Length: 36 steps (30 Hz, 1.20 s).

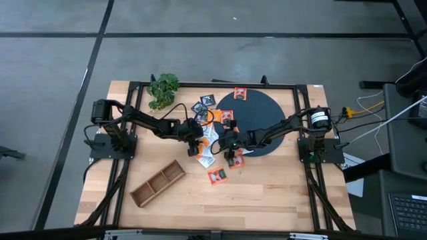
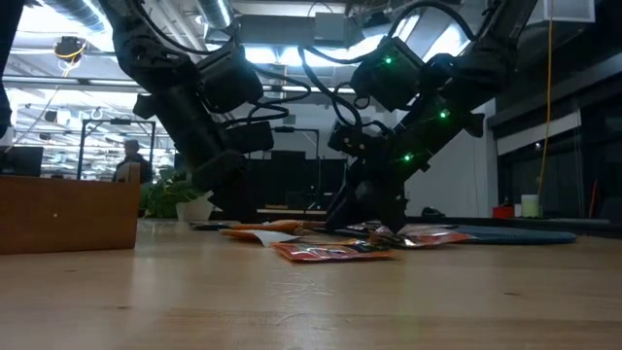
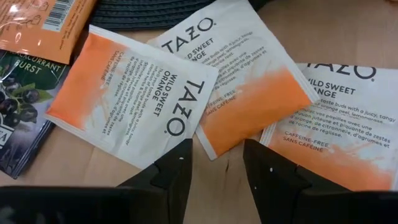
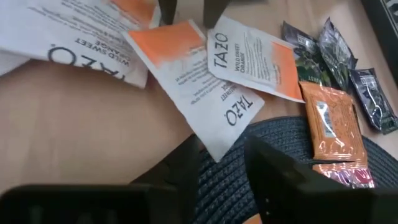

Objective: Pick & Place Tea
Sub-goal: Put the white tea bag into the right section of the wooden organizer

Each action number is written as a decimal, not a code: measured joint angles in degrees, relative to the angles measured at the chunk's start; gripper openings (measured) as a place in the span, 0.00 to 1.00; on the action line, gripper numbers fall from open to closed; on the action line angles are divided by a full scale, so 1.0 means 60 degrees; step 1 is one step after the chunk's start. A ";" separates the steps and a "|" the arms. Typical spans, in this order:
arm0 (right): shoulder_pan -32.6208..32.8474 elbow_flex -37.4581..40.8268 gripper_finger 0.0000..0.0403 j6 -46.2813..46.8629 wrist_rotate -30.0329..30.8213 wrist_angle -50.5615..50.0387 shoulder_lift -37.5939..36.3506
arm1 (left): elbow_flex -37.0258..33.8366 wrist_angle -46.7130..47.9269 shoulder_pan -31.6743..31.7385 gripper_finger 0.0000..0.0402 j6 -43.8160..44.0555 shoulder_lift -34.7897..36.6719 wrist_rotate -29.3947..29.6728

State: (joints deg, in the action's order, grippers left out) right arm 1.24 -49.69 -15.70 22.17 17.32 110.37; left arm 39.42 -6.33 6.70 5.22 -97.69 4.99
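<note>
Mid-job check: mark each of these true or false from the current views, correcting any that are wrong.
1. Both claws are low over the scattered tea sachets. True: the left claw and right claw sit among them beside the dark disc.
2. The wooden tray already holds sachets. False: its compartments look empty.
3. The left claw grips a sachet. False: its fingers stand open just short of a white-and-orange sachet.
4. Some sachets lie on the dark disc. True: an orange one rests near its far edge.
5. The plant stands on the disc. False: it stands on the bare table.
</note>
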 joint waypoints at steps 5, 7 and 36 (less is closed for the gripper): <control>0.0007 0.0000 0.17 0.0000 -0.0032 0.0131 0.0000 | 0.0000 -0.0004 0.0000 0.36 0.0003 -0.0004 -0.0004; 0.0007 0.0002 0.12 0.0000 -0.0122 0.0217 0.0000 | -0.0004 -0.0013 0.0000 0.36 0.0023 -0.0004 -0.0007; 0.0011 0.0000 0.01 0.0143 -0.1172 0.0376 -0.0011 | -0.0021 0.1679 -0.0004 0.36 0.1029 0.3309 -0.0293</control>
State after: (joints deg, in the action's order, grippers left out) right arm 1.30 -49.69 -14.85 15.14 19.58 110.30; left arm 39.29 3.75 6.68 11.39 -77.84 3.24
